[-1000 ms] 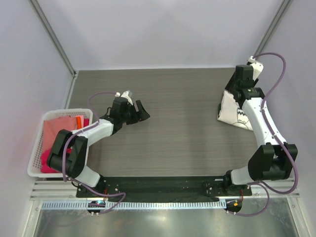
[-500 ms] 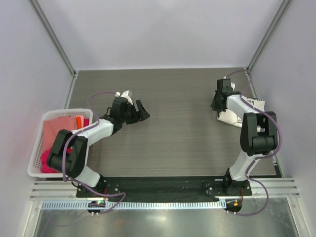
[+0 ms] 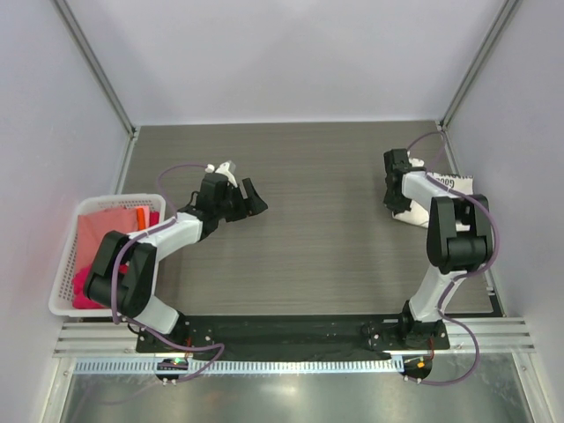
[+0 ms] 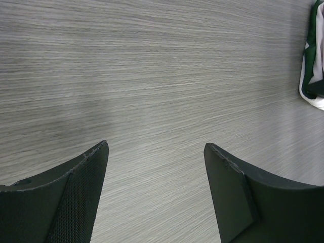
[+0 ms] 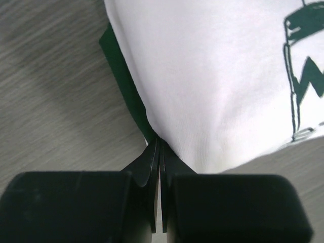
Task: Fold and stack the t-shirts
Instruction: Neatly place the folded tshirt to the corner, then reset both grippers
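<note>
Right pincer is now closed on the edge of the cream t-shirt. The shirt lay flat a second ago and still lies flat at the right side of the tabletop. Left pincer stays wide open, unmoved, near the middle.

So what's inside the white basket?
A salmon-pink shirt fills most of the basket, with a magenta shirt bunched at its near end. Anything beneath them is covered.

Left end effector jaws wide apart; right end effector jaws together.
</note>
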### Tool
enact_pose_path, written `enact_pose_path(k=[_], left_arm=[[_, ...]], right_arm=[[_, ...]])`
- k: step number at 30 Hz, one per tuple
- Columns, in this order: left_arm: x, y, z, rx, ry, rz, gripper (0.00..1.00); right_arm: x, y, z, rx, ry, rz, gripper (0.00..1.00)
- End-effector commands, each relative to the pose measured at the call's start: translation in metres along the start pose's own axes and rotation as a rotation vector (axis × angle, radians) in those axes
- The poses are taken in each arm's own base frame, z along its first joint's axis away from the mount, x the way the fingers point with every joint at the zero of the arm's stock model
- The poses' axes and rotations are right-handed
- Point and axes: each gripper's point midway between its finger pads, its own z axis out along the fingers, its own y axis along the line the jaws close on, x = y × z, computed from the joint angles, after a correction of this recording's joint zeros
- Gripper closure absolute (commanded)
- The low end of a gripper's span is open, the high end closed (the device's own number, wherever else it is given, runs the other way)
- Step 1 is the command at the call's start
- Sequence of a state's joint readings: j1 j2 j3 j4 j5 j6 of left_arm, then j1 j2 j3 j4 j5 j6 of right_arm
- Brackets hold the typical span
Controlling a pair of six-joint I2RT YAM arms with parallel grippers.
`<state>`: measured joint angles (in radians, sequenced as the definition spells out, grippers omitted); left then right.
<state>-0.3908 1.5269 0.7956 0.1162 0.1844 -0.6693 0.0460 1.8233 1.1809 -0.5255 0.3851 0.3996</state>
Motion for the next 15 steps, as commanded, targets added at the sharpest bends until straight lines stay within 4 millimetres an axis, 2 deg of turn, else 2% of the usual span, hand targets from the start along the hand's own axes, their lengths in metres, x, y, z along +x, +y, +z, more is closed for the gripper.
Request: enact_pose_path(k=[1, 3, 5, 6, 7, 10, 11, 12, 13, 15], left_arm=[[-0.011, -0.011, -0.002, 0.04, -0.041, 0.018, 0.23], [-0.015, -0.006, -0.006, 0.007, -0.069, 0.016, 0.23], [-0.02, -0.003, -0.016, -0.008, -0.11, 0.019, 0.21], [-0.023, 0.0, -0.019, -0.028, -0.135, 0.021, 0.21], [-0.026, 0.001, -0.023, -0.037, -0.157, 0.025, 0.2], [-0.032, 0.005, -0.039, -0.06, -0.215, 0.029, 0.16], [-0.032, 0.003, -0.046, -0.052, -0.226, 0.031, 0.09], [-0.034, 0.001, -0.05, -0.042, -0.237, 0.023, 0.01], [-0.036, 0.004, -0.054, -0.063, -0.255, 0.013, 0.0], [-0.041, -0.006, -0.065, -0.031, -0.282, 0.007, 0.0]], right_arm=[[-0.009, -0.024, -0.026, 0.064, -0.064, 0.029, 0.93], [-0.014, -0.027, -0.041, 0.038, -0.089, 0.042, 0.93], [-0.017, -0.02, -0.054, -0.026, -0.102, 0.037, 0.92], [-0.022, -0.012, -0.072, -0.101, -0.14, 0.044, 0.91], [-0.025, -0.008, -0.081, -0.134, -0.167, 0.036, 0.89], [-0.031, 0.013, -0.127, -0.315, -0.306, 0.028, 0.77], [-0.028, 0.022, -0.139, -0.36, -0.339, 0.011, 0.67], [-0.022, 0.026, -0.143, -0.389, -0.366, 0.002, 0.63], [-0.024, 0.026, -0.162, -0.432, -0.422, 0.002, 0.59], [-0.012, 0.037, -0.174, -0.493, -0.462, -0.029, 0.47]])
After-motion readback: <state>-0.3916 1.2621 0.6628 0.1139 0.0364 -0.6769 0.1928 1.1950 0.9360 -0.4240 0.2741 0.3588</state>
